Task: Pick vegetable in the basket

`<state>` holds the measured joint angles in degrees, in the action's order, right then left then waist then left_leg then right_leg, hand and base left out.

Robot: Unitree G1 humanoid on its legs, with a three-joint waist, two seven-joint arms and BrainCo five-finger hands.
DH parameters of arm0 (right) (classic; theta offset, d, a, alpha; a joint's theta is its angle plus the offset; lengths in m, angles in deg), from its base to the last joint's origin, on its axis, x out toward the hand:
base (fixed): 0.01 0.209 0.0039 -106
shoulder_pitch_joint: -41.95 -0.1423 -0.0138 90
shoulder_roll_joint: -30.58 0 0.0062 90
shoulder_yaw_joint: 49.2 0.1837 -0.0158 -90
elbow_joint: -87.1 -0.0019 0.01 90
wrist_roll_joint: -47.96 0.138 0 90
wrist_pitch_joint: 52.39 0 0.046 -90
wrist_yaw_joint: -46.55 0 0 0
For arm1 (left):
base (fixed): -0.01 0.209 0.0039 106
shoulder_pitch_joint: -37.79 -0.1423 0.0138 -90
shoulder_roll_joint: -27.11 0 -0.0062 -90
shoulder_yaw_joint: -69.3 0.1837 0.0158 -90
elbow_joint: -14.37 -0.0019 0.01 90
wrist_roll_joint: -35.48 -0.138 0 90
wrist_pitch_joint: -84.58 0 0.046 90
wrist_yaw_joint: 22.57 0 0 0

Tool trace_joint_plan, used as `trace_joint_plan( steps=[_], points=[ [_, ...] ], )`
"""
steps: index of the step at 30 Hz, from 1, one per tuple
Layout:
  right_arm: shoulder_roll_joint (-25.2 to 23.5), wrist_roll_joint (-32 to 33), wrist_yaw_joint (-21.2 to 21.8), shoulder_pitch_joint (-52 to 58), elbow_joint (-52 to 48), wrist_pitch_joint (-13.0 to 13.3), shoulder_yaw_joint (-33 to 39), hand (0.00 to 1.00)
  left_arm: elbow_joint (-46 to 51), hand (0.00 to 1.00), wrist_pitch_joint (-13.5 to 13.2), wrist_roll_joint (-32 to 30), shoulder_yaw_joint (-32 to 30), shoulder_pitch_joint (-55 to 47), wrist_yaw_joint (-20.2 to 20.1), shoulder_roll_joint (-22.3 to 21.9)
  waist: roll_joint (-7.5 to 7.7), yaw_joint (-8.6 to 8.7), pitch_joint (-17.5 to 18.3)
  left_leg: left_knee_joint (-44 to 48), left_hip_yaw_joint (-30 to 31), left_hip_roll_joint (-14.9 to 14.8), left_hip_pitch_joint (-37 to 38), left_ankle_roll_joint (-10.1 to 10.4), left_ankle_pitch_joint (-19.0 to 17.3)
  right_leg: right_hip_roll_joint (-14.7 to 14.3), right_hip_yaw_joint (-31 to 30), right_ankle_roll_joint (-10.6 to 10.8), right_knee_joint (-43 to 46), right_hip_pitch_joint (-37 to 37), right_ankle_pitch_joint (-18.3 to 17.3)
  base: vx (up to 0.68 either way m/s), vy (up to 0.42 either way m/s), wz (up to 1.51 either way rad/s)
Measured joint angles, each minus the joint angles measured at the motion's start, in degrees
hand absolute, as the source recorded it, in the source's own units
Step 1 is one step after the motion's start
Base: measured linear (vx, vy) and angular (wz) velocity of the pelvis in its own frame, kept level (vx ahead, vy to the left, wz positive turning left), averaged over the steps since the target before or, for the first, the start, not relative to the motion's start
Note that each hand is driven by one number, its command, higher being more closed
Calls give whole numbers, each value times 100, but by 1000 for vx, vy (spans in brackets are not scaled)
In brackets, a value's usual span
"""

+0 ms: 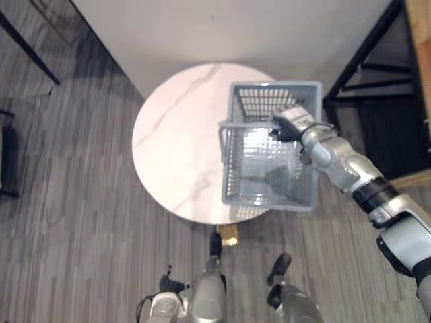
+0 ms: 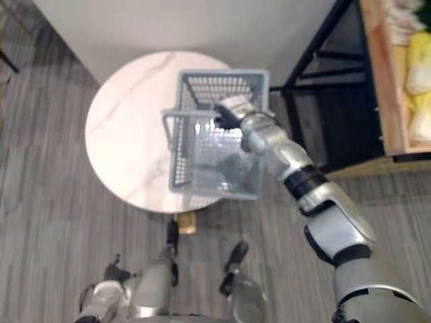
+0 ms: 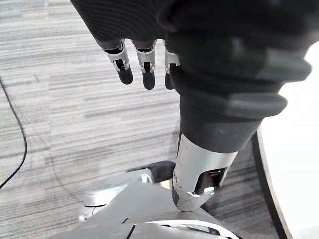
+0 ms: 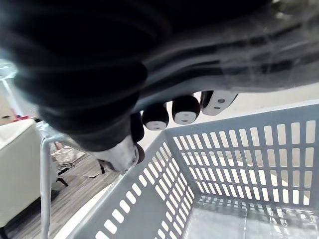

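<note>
zero vegetables visible in the grey basket (image 1: 269, 196): its slotted floor looks bare in the right wrist view. there is one dark patch inside in the eye views, and i can't tell if it is shadow or an object.

the right hand (image 1: 291, 123) is clenched round the basket's handle (image 1: 246, 125), fingers curled over the bar. the basket sits over the near right part of the round marble table (image 1: 172, 134), its near corner past the table rim. can't tell if it rests on the top or hangs from the hand.

the left hand (image 3: 145, 62) is down low by the robot's side over the grey plank floor (image 3: 60, 124), fingers straight and slack, grasping nothing.

pale yellow-green vegetables (image 2: 419, 57) lie on a wooden shelf (image 2: 387, 81) to the robot's right, well apart from the basket.

judgement: the basket is in hand, so that part looks done. left to do: carry it to the shelf, pick a vegetable, likely with the free left hand, and drop it in. early stage.
</note>
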<state>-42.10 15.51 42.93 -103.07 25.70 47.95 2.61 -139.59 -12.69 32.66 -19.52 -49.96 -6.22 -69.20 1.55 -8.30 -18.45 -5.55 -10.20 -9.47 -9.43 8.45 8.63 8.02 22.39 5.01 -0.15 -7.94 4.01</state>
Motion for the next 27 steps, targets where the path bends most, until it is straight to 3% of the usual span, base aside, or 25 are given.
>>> trace_joint_plan(
  steps=[4, 7, 10, 14, 19, 24, 27],
  points=[
    [349, 229, 233, 642, -786, 294, -125, 100, -122, 0, 35, -79, -49, -252, -127, 129, 119, 182, 484, -1, -94, -53, 248, 5, -114, -109, -121, 2, -169, 227, 0, 39, -18, -18],
    [697, 454, 463, 1146, -1326, 470, -170, 100, -209, 0, 41, -228, -115, -425, -178, 189, 205, 213, 764, -26, -320, -128, 440, -7, -204, -186, -372, -14, -220, 281, 26, 16, -22, -37],
    [1035, 563, 606, 1661, -1717, 537, -170, 100, -228, 0, 64, -302, -115, -522, -187, 212, 207, 364, 930, -30, -370, -148, 511, -20, -257, -221, -427, -16, -304, 348, 57, 15, -14, -17],
    [1422, 595, 790, 2582, -1946, 715, -31, 100, -221, 0, 121, -490, -114, -632, -323, 261, 199, 434, 1004, -14, -651, -165, 750, 16, -300, -256, -704, -1, -336, 429, 79, 37, -6, -31],
    [1685, 533, 796, 3968, -1925, 753, 505, 100, -230, 0, 123, -529, -93, -825, -440, 214, 96, 698, 1132, 0, -1124, -120, 1009, 77, -424, -239, -1159, 13, -333, 395, 141, 46, 12, -46],
    [1938, 233, 749, 5039, -1629, 745, 1248, 100, -337, 0, 114, -711, 152, -862, -601, 164, -178, 995, 1363, 1, -1748, -75, 1298, 112, -614, -287, -1737, 48, -320, 289, 179, 49, 9, -58],
    [1949, -35, 544, 5496, -1364, 743, 1716, 100, -329, 0, 74, -728, 192, -847, -626, 123, -254, 1021, 1422, 1, -1963, -70, 1419, 147, -688, -308, -1926, 59, -315, 270, 180, 38, -1, -42]
  ],
)
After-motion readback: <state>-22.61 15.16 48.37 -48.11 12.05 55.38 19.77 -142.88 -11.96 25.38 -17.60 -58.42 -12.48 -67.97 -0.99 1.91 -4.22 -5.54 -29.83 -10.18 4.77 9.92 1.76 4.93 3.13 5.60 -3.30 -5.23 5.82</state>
